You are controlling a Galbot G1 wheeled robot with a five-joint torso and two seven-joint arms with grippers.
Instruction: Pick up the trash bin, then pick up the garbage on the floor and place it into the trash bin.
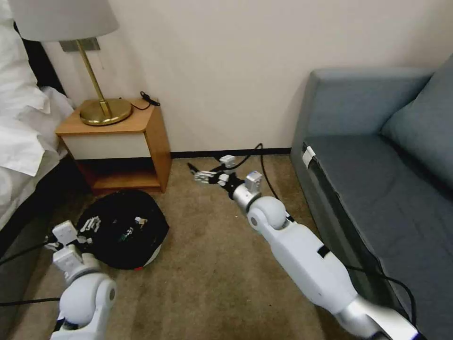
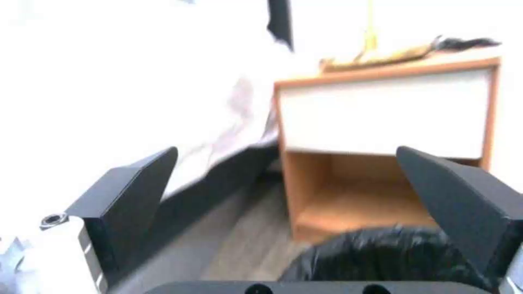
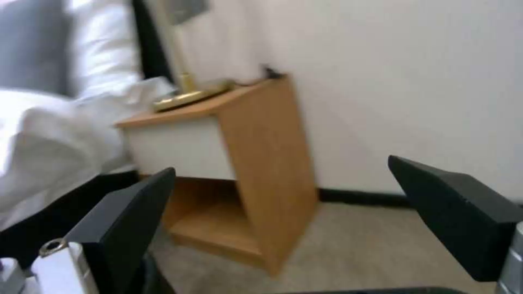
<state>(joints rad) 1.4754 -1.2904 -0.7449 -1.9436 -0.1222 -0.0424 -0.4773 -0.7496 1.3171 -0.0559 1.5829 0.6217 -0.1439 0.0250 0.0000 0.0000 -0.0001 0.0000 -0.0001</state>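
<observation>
Our left gripper, jaws spread, hovers over the black-bagged trash bin beside the nightstand; right gripper open, empty.

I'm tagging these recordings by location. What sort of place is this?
Most likely a hotel room or bedroom: a bed with white linen, a wooden nightstand carrying a brass lamp, and a grey-blue sofa on carpet.

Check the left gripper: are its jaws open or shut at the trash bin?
Open. In the left wrist view the left gripper has both dark jaws spread wide with nothing between them, the black-lined trash bin just below.
</observation>
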